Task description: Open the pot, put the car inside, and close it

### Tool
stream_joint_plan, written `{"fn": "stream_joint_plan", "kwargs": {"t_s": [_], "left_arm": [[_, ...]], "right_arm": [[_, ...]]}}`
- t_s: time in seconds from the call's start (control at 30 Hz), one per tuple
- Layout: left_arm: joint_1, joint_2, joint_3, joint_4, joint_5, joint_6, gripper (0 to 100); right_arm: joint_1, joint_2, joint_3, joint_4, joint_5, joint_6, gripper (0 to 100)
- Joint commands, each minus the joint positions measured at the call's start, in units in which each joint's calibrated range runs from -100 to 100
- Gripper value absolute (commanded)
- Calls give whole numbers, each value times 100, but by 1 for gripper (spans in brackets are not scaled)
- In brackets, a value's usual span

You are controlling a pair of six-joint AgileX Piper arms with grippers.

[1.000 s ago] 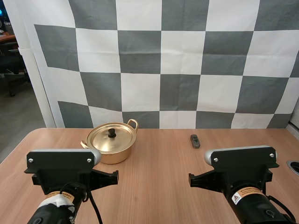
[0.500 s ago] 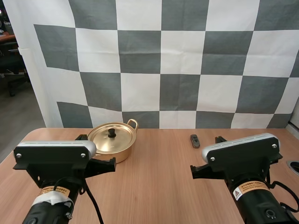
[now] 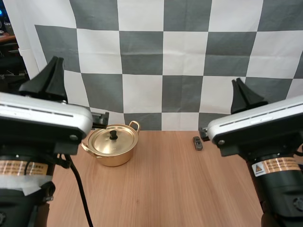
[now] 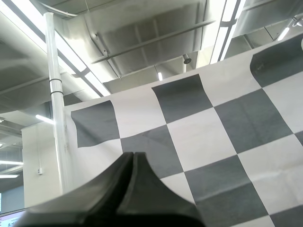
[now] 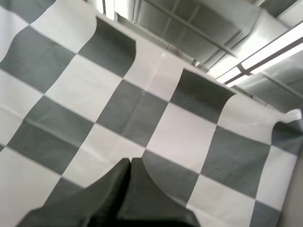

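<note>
My left gripper [image 3: 56, 60] and right gripper [image 3: 236, 81] point up, fingers closed on nothing; on the table [image 3: 165, 189] the gold pot [image 3: 113, 158] sits well left of the tiny car [image 3: 197, 142], its light, slick lid [image 3: 105, 141] likely best pinched by the knob [image 3: 113, 135].

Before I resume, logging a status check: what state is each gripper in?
Left black two-fingered gripper: closed, holding nothing.
Right black two-fingered gripper: closed, holding nothing.

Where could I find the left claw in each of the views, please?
High view: the left claw points up at the left, higher than the pot.
Left wrist view: the near dark wedge, shut.
Right wrist view: the near wedge is the right claw.
Shared landmark: the shut wedge of fingers, the same shape in each view.
</note>
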Motion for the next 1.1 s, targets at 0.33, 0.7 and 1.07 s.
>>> {"fn": "stream_joint_plan", "kwargs": {"t_s": [0.33,0.7,1.07], "left_arm": [[-4,3993,-5324,-1403,9707,-27,0],[-4,6466,-6546,-1748,12820,-4,0],[-4,6671,-6546,-1991,12820,889,0]], "right_arm": [[1,2052,-5063,1925,9890,-464,0],[1,3383,-5143,713,11163,966,0],[1,3900,-4801,734,11854,974,0]]}}
